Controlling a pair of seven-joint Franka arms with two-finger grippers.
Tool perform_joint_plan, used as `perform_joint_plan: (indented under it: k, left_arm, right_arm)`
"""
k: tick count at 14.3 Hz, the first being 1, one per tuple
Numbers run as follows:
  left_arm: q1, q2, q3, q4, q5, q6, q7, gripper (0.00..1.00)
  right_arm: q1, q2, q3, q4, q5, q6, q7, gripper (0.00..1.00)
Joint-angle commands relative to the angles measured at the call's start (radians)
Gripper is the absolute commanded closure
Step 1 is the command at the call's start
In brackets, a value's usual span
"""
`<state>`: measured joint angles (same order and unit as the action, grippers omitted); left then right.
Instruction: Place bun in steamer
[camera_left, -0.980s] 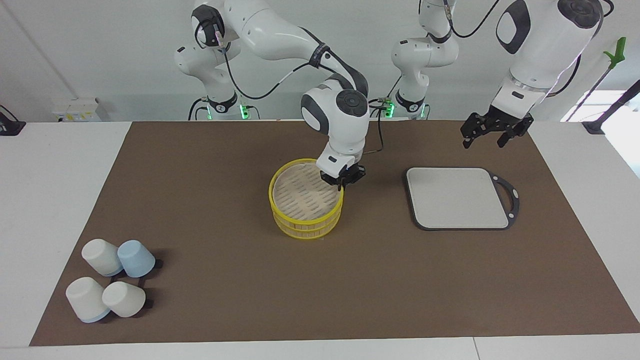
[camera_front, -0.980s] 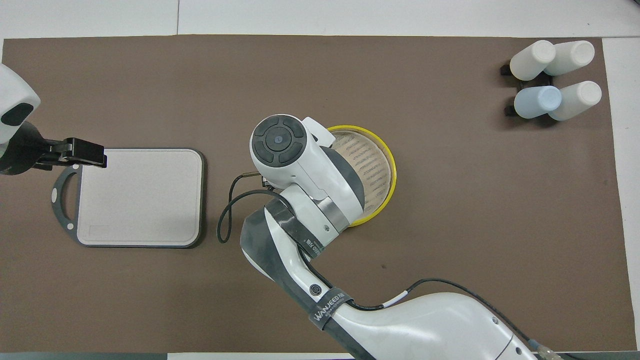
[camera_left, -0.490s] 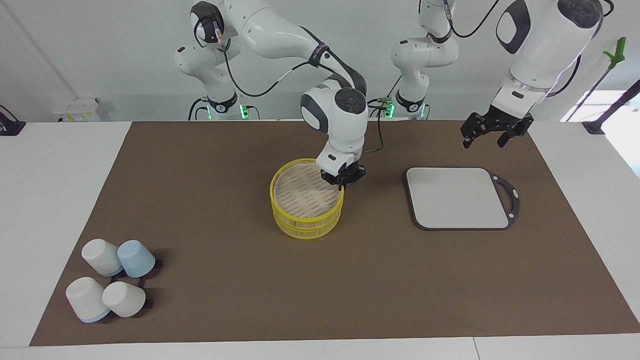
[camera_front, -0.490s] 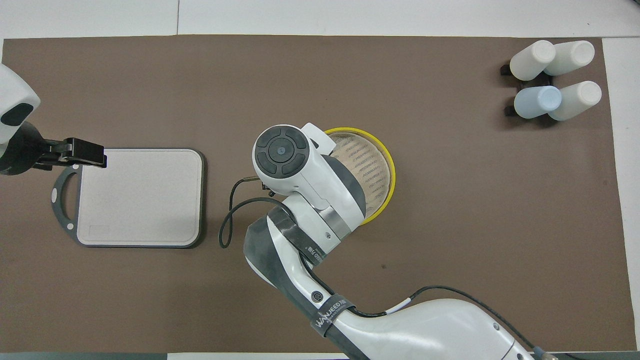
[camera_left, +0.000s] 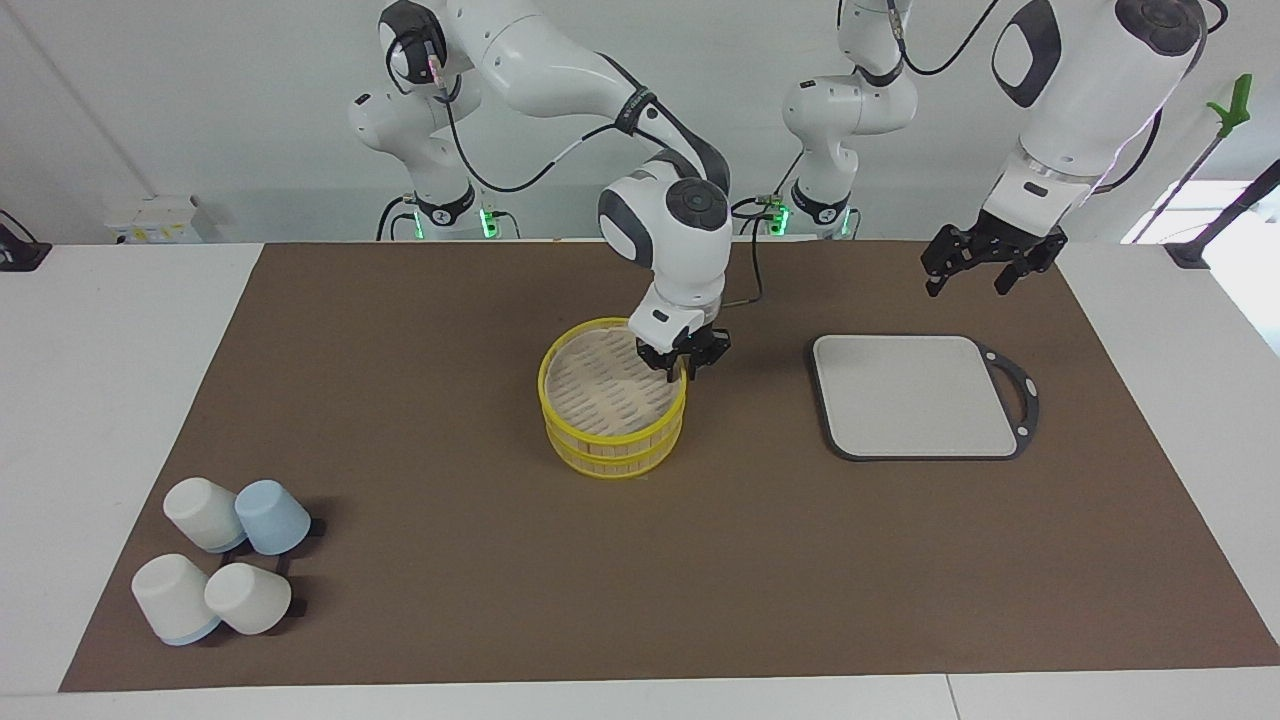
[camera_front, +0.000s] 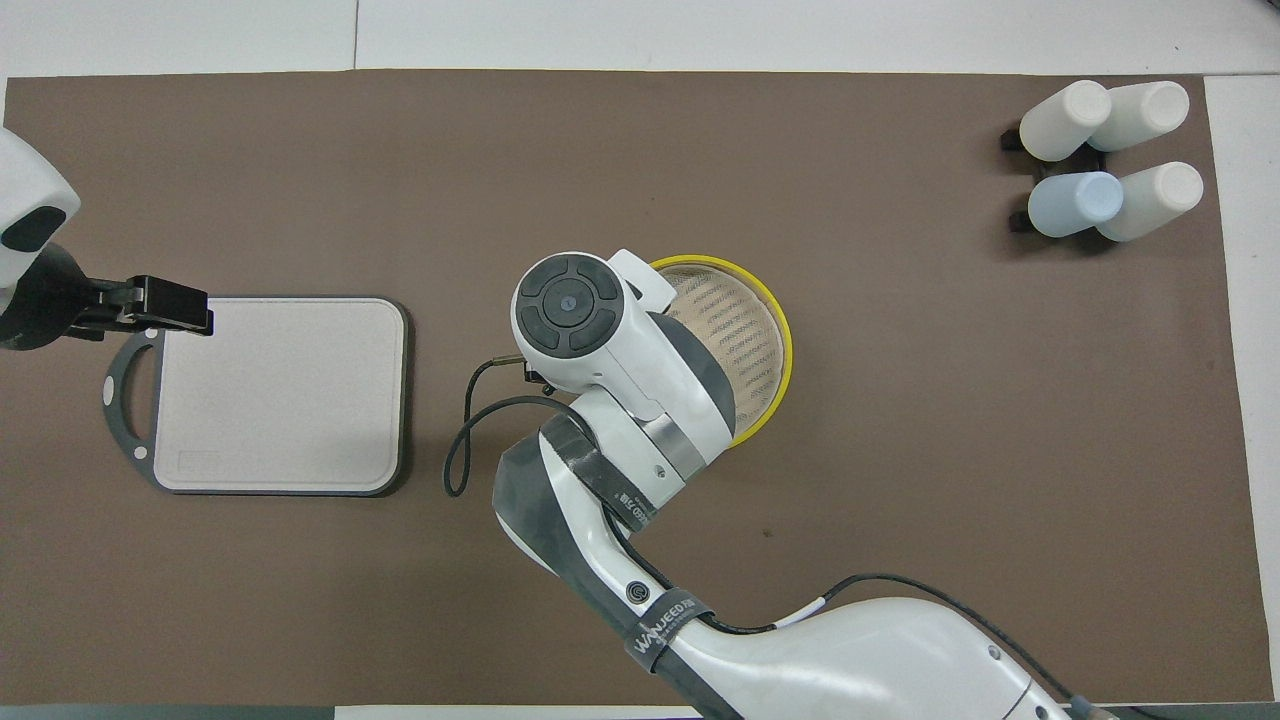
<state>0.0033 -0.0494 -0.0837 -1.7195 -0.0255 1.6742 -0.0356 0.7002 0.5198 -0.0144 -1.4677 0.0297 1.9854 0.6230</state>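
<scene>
- Parting now are the fingers of the right gripper (camera_left: 684, 366), which were pinched together a second ago. Its wrist is sitting at about the same height and about as upright as it was. Nothing else on the table is shifting.
- On the facing view's clock face, the right gripper is hanging at about 2 o'clock on the rim of the steamer (camera_left: 610, 432), with its tips just over or touching the yellow edge. The jaws are standing narrowly apart and nothing is showing between them.
- From above, the right arm's wrist is covering that side of the basket, so contact is only being judged from the facing view.
- Neither view is showing the bun. Whether it is lying under the slatted top or somewhere else cannot be told, and neither can its long axis.
- The steamer is showing as two stacked yellow-rimmed tiers with pale sides and a slatted surface on top. Being round, it is offering no long axis of its own.
- The right arm is by far the nearer of the two. The left gripper (camera_left: 966, 285) is waiting with its jaws wide, over the mat (camera_left: 450, 400) at about 1 o'clock from the grey board (camera_left: 915, 395).
- The board is lying at 3 o'clock from the steamer, and the cups (camera_left: 225, 570) at about 8 o'clock, well apart.
</scene>
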Motion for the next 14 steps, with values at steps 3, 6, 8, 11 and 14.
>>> perform_joint_plan:
  k: [3, 6, 8, 11, 14]
  left_arm:
    - [-0.017, -0.015, 0.013, -0.006, 0.013, -0.004, 0.006, 0.00]
    - [-0.019, -0.015, 0.013, -0.005, 0.013, -0.008, 0.005, 0.00]
    - [-0.017, -0.015, 0.013, -0.005, 0.013, -0.017, 0.002, 0.00]
    - [-0.019, -0.017, 0.013, -0.005, 0.013, -0.019, 0.003, 0.00]
    - [-0.017, -0.015, 0.013, -0.003, 0.015, -0.019, 0.006, 0.00]
  right_arm:
    - [-0.014, -0.027, -0.001, -0.004, 0.000, 0.001, 0.003, 0.00]
    - [-0.059, -0.067, -0.001, 0.001, -0.005, -0.014, 0.000, 0.00]
    - [-0.108, -0.113, -0.001, 0.003, -0.007, -0.040, -0.008, 0.00]
    - [-0.192, -0.182, -0.001, 0.003, -0.008, -0.100, -0.069, 0.00]
    - [-0.284, -0.225, -0.001, 0.000, -0.008, -0.170, -0.094, 0.00]
